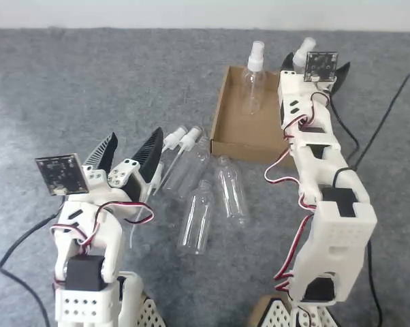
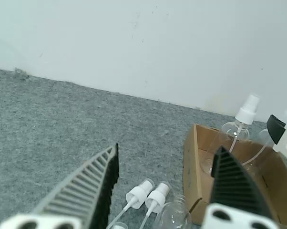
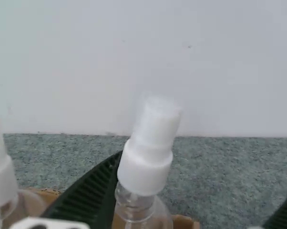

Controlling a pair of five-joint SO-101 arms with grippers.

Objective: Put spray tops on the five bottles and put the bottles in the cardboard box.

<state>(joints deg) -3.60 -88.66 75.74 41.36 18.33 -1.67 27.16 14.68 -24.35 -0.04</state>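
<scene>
My left gripper (image 1: pixel 137 134) (image 2: pixel 167 150) hangs open over the carpet at the near left, holding nothing. Ahead of it lie two white spray tops (image 1: pixel 174 136) (image 2: pixel 139 193); one spray top (image 1: pixel 192 137) rests at the neck of a clear bottle (image 1: pixel 190 167). Two uncapped bottles (image 1: pixel 198 216) (image 1: pixel 231 187) lie beside it. In the cardboard box (image 1: pixel 218 116) (image 2: pixel 191 167) stands a capped bottle (image 1: pixel 251 85) (image 2: pixel 239 129). My right gripper (image 1: pixel 317 61) (image 3: pixel 205 181) is at the box's far right corner, open, with another capped bottle (image 1: pixel 304 51) (image 3: pixel 146 157) between its fingers, against one finger.
Grey carpet covers the table, and a white wall runs along the far side. Black cables trail at the right (image 1: pixel 382 116) and the near left (image 1: pixel 21 245). Open carpet stretches left of the box.
</scene>
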